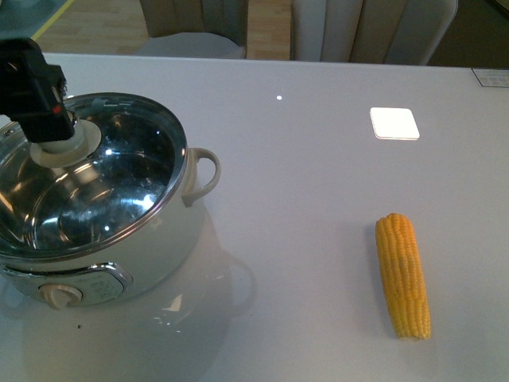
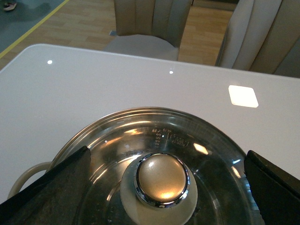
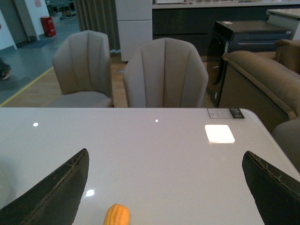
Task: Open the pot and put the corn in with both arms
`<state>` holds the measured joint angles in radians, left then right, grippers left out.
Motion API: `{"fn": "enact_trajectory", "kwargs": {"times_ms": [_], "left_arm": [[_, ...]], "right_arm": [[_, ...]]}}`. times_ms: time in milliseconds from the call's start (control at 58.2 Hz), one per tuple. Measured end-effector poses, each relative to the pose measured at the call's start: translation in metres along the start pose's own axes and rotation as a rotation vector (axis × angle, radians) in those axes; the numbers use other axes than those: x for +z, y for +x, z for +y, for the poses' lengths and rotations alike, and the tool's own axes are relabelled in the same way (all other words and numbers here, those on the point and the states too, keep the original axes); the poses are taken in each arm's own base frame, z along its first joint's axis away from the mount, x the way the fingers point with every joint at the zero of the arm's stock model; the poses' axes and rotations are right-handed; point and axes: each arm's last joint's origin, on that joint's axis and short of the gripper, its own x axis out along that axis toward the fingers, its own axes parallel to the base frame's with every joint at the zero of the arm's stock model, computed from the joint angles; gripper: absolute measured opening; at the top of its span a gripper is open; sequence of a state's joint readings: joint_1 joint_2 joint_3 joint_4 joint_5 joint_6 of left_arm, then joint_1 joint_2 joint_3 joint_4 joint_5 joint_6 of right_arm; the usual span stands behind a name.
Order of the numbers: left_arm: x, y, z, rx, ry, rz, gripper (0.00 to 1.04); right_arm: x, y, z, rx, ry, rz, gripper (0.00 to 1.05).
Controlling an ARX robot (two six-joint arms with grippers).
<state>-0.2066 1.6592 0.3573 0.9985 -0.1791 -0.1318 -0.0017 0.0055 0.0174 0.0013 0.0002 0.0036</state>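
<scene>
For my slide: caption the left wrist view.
Open left gripper straddles the knob of the lid on the pot.

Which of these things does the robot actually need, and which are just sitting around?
For the job: pot, its glass lid, corn, left gripper, right gripper.
Just lying about: chairs, sofa, small card.
</scene>
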Motion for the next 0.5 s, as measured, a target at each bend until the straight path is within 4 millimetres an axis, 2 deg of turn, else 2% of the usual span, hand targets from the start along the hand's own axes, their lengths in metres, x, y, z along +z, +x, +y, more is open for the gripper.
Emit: {"fn": "enact_trajectory", "kwargs": {"times_ms": [206, 498], "left_arm": [[-0.017, 0.026, 0.005, 0.023, 0.037, 0.032, 0.98], [-0.035, 0.044, 0.006, 0.024, 0.046, 0.069, 0.98]], "right_arm": [[0.000, 0.000, 0.000, 0.000, 0.000, 0.000, 0.96], [0.000, 0.000, 0.000, 0.000, 0.000, 0.000, 0.96]]}}
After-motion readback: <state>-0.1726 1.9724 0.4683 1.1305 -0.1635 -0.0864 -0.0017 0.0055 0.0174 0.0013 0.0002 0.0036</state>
